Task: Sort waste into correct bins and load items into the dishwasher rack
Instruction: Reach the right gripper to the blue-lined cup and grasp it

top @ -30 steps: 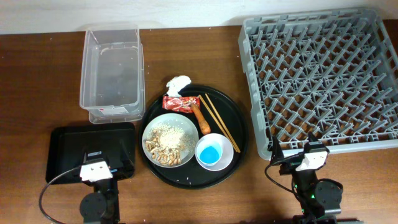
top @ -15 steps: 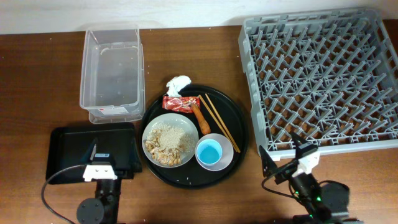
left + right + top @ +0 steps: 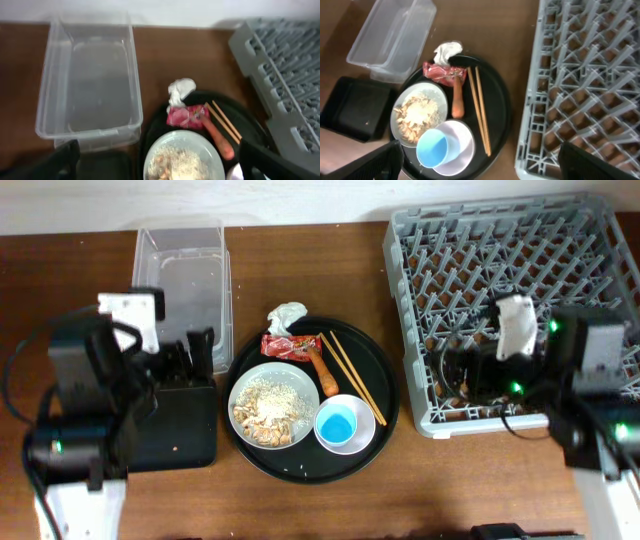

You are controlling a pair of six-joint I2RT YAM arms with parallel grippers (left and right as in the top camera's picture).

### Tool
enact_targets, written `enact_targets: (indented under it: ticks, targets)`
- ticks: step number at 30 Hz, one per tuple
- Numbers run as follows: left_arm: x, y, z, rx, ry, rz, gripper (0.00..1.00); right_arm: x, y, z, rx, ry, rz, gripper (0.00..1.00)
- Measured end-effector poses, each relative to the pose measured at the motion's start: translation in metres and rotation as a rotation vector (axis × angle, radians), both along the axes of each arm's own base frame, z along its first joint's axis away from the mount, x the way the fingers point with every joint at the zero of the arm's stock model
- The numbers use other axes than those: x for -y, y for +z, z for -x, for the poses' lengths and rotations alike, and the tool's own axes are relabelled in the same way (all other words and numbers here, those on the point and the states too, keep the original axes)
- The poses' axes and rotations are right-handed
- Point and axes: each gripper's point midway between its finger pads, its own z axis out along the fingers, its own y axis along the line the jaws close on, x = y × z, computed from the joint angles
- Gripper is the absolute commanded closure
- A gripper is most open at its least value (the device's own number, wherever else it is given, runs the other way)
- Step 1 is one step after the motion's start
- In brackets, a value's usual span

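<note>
On the round black tray lie a pale dish [image 3: 306, 385] holding beige scraps [image 3: 270, 408], a blue cup in a white bowl, an orange carrot piece [image 3: 323, 372], two chopsticks [image 3: 352, 376], a red wrapper [image 3: 290, 346] and a white tissue [image 3: 287, 315] at the rim. The clear tub [image 3: 180, 290] stands at the back left, with the flat black tray [image 3: 185, 430] in front of it. The grey rack [image 3: 500, 270] is on the right. My left gripper [image 3: 190, 350] is open and empty above the clear tub's front end. My right gripper [image 3: 465, 370] is open and empty over the rack's front left.
The round black tray [image 3: 375, 380] sits between the bins and the rack. The left arm hides much of the flat black tray. The right arm covers the rack's front right part. Bare brown table [image 3: 330, 500] lies along the front.
Both arms have risen from the table's front edge. The left one now hangs over the clear tub's front end, the right one over the rack's front. The objects have not moved.
</note>
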Motion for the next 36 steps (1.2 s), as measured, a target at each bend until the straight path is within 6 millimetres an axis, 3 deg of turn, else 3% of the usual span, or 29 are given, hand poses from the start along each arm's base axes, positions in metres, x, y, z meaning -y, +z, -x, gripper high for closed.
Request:
enact_targets:
  ticks: [5,8,9,12,15,16,17,18,19,22,24,28,29,30,32,36]
  targets:
    - [0.004,-0.026,-0.012,-0.118,-0.019,0.021,0.01,-0.010,-0.029,-0.013,-0.144,0.038,-0.044,0.02]
    - [0.015,-0.025,-0.011,-0.122,-0.071,0.066,0.02,-0.012,-0.036,-0.014,-0.181,0.042,-0.055,0.05]
    - [0.019,-0.026,-0.009,-0.128,-0.088,0.077,0.06,-0.012,-0.037,-0.012,-0.192,0.041,-0.057,0.11]
    - [0.041,-0.038,0.007,-0.198,-0.174,0.061,0.23,-0.012,-0.041,-0.005,-0.234,0.029,-0.064,0.14]
    - [0.089,-0.066,0.033,-0.334,-0.342,-0.014,0.28,-0.001,-0.050,0.001,-0.304,-0.064,-0.044,0.14]
    - [0.094,-0.071,0.035,-0.352,-0.360,-0.025,0.30,0.008,-0.054,0.000,-0.326,-0.135,-0.021,0.14]
    - [0.112,-0.083,0.040,-0.392,-0.419,-0.056,0.34,0.014,-0.056,-0.001,-0.334,-0.175,-0.008,0.14]
    - [0.133,-0.097,0.045,-0.435,-0.482,-0.095,0.43,0.019,-0.058,-0.002,-0.344,-0.225,0.002,0.14]
    - [0.150,-0.113,0.051,-0.480,-0.539,-0.133,0.46,0.022,-0.059,-0.002,-0.349,-0.246,0.009,0.12]
    - [0.191,-0.170,0.069,-0.626,-0.664,-0.259,0.46,0.028,-0.074,0.004,-0.444,-0.297,0.028,0.09]
    - [0.208,-0.193,0.074,-0.663,-0.706,-0.303,0.46,0.029,-0.085,0.009,-0.515,-0.305,0.041,0.09]
    - [0.216,-0.214,0.066,-0.678,-0.709,-0.319,0.54,0.029,-0.100,0.008,-0.588,-0.313,0.055,0.08]
    - [0.215,-0.218,0.066,-0.688,-0.707,-0.325,0.59,0.029,-0.101,0.008,-0.592,-0.314,0.055,0.08]
    - [0.215,-0.224,0.066,-0.704,-0.705,-0.331,0.76,0.029,-0.102,0.007,-0.592,-0.316,0.054,0.08]
    - [0.211,-0.234,0.064,-0.725,-0.693,-0.364,0.89,0.029,-0.102,0.006,-0.589,-0.319,0.051,0.08]
    - [0.205,-0.236,0.064,-0.740,-0.679,-0.394,0.98,0.030,-0.102,0.005,-0.587,-0.322,0.053,0.08]
